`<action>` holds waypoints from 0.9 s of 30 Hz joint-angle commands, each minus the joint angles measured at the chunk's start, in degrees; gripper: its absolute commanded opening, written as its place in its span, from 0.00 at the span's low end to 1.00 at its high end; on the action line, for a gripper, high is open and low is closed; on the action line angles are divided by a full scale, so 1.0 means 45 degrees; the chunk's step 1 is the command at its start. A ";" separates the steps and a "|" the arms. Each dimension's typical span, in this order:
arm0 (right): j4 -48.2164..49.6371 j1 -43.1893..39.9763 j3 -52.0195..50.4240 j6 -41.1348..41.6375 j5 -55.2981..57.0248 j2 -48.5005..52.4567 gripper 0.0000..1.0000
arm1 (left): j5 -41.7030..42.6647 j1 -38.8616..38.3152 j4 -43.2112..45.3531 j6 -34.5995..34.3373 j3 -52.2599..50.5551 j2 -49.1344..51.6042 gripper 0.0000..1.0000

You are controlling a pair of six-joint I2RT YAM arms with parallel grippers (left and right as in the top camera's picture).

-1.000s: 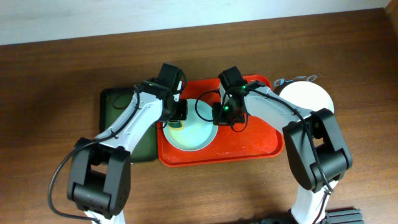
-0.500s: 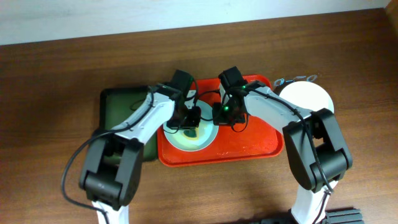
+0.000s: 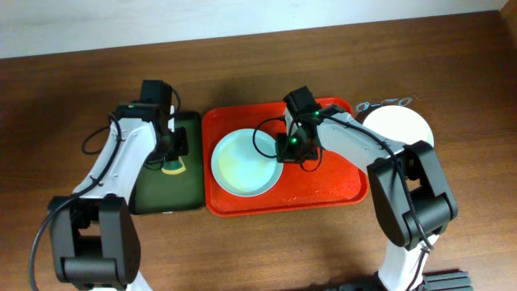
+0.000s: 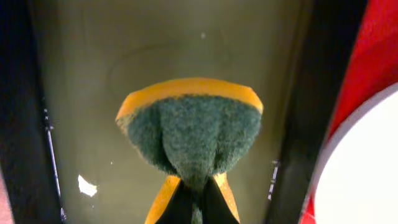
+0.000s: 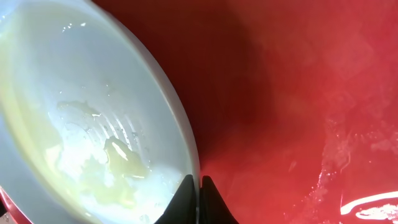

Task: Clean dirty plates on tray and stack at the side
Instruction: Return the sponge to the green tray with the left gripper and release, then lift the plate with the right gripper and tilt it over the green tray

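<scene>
A pale bluish white plate (image 3: 245, 164) lies on the red tray (image 3: 323, 190). My right gripper (image 3: 284, 147) is shut on its right rim; in the right wrist view the fingers (image 5: 199, 198) pinch the rim, and the plate (image 5: 81, 112) shows a wet yellowish smear. My left gripper (image 3: 173, 160) is shut on a yellow and green sponge (image 4: 189, 130) over the dark green tray (image 3: 153, 190). Another white plate (image 3: 397, 127) lies on the table right of the red tray.
The dark green tray (image 4: 81, 68) sits directly left of the red tray, their rims almost touching. Wooden table all round. Some small glinting thing lies behind the right plate. A white fleck lies in the green tray.
My left gripper has left the plate and swung left with the sponge, from over the red tray to over the dark green tray. The right gripper has kept its hold on the rim.
</scene>
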 commanded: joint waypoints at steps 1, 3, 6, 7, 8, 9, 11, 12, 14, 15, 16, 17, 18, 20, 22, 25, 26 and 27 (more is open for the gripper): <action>0.0029 0.0083 0.0000 -0.0029 -0.0102 -0.0214 0.04 | -0.0466 0.0034 0.0971 0.0253 -0.1073 0.0126 0.00; 0.0034 0.0083 0.0000 -0.0029 0.0087 -0.0209 0.04 | -0.0461 0.0034 0.1098 0.0253 -0.1156 0.0131 0.00; 0.0029 0.0083 0.0000 -0.0029 0.0131 -0.0209 0.10 | -0.0442 0.0092 0.1035 0.0253 -0.1112 0.0117 0.35; 0.0029 0.0083 0.0000 -0.0029 0.0131 -0.0209 0.16 | -0.0408 0.0126 0.0860 0.0248 -0.1005 0.0112 0.38; 0.0034 0.0083 0.0000 -0.0029 0.0131 -0.0214 0.21 | -0.0384 0.0180 0.0636 0.0238 -0.0826 0.0073 0.40; 0.0034 0.0083 0.0000 -0.0029 0.0131 -0.0209 0.28 | -0.0355 0.0243 0.0296 0.0233 -0.0466 -0.0121 0.43; 0.0029 0.0087 0.0000 -0.0029 0.0131 -0.0209 0.31 | -0.0374 0.0549 -0.0287 -0.0078 0.0495 -0.0952 0.53; 0.0029 0.0087 0.0000 -0.0024 0.0131 -0.0209 0.31 | -0.0369 0.0831 -0.0481 -0.0369 0.0850 -0.1404 0.65; 0.0029 0.0097 0.0000 -0.0029 0.0131 -0.0209 0.31 | -0.0355 0.1739 -0.0777 -0.0913 0.1598 -0.2540 0.99; 0.0034 0.0160 0.0000 -0.0024 0.0243 -0.0209 0.31 | -0.0364 0.2205 -0.0792 -0.0908 0.1758 -0.3089 0.99; 0.0053 0.0272 0.0000 -0.0024 0.0544 -0.0209 0.31 | -0.0369 0.2735 -0.0801 -0.0908 0.1773 -0.3711 0.99; 0.0136 0.0423 0.0000 -0.0024 0.0826 -0.0209 0.30 | -0.0364 0.3181 -0.0797 -0.0908 0.1773 -0.4192 1.00; 0.0228 0.0539 0.0000 -0.0019 0.0899 -0.0209 0.26 | -0.0364 0.3434 -0.0797 -0.0908 0.1773 -0.4420 0.99; 0.0423 0.0792 0.0000 -0.0024 0.1001 -0.0209 0.04 | -0.0364 0.3711 -0.0801 -0.0908 0.1773 -0.4595 0.99; 0.0238 0.0738 0.0010 -0.0029 0.0899 -0.0248 0.04 | -0.0364 0.3735 -0.0797 -0.0908 0.1773 -0.4590 0.99; -0.0257 0.0044 0.0340 -0.0175 -0.0267 -0.0607 0.04 | -0.0364 0.3735 -0.0797 -0.0908 0.1773 -0.4590 0.99; -0.0656 -0.0330 0.0617 -0.0219 -0.1209 -0.0797 0.04 | -0.0369 0.3735 -0.0797 -0.0908 0.1773 -0.4590 0.99; -0.1083 -0.0724 0.0937 -0.0214 -0.2152 -0.1035 0.04 | -0.0364 0.3735 -0.0797 -0.0908 0.1773 -0.4590 0.99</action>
